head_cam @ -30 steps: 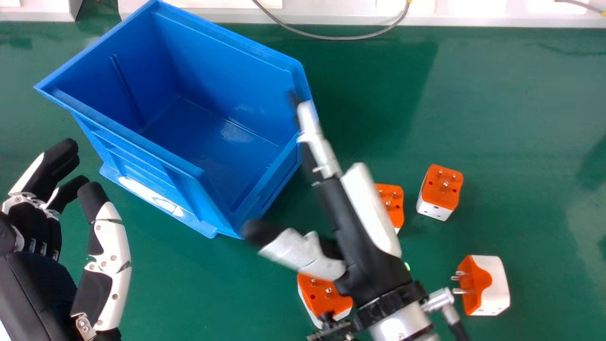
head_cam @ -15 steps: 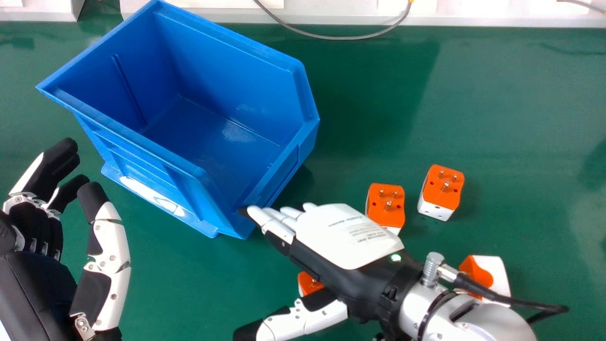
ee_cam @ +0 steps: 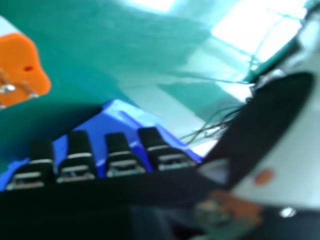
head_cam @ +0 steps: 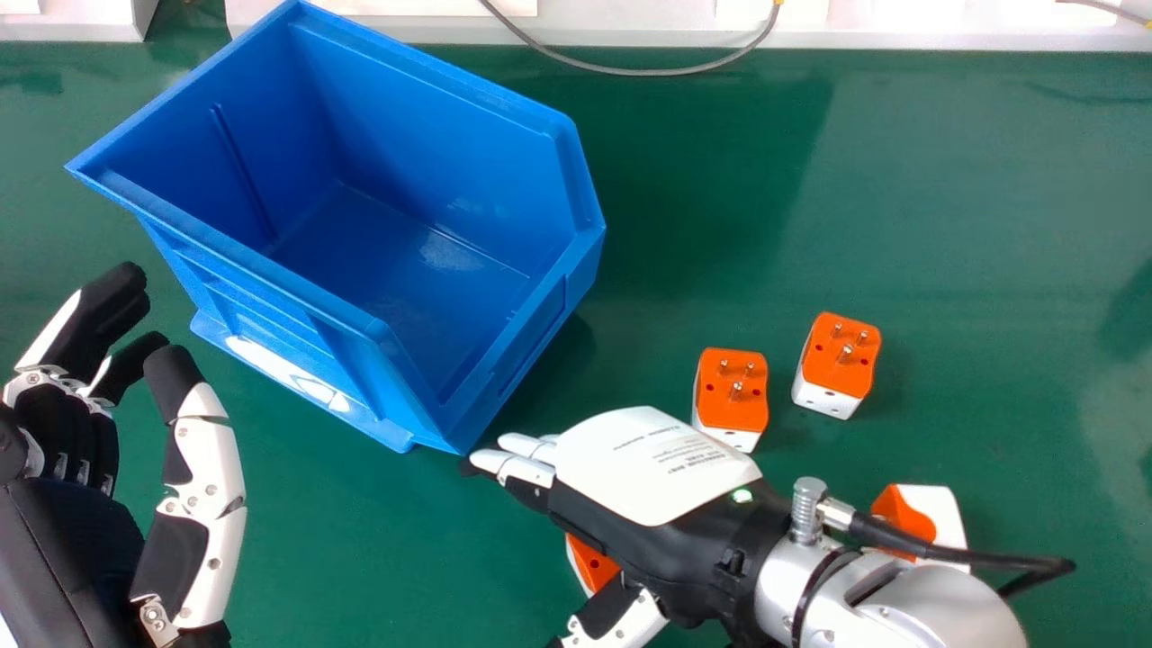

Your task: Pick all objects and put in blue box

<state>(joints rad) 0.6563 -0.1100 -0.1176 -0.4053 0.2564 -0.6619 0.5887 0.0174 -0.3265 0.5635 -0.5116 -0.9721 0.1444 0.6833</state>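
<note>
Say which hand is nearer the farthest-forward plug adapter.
Right. The right hand is left of the adapter and nearer the robot; the left hand is much farther left.

The right hand [head_cam: 655, 468] is back upward, fingers relaxed and extended — thumb spread apart — with its silver forearm [head_cam: 900, 598] slanting behind. The left hand [head_cam: 205, 477] rests nearly closed, fingers bent — thumb tip close to a fingertip.

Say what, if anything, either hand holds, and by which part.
Nothing is held: the left hand is empty, and the right hand partly covers a plug adapter without gripping it.
</note>
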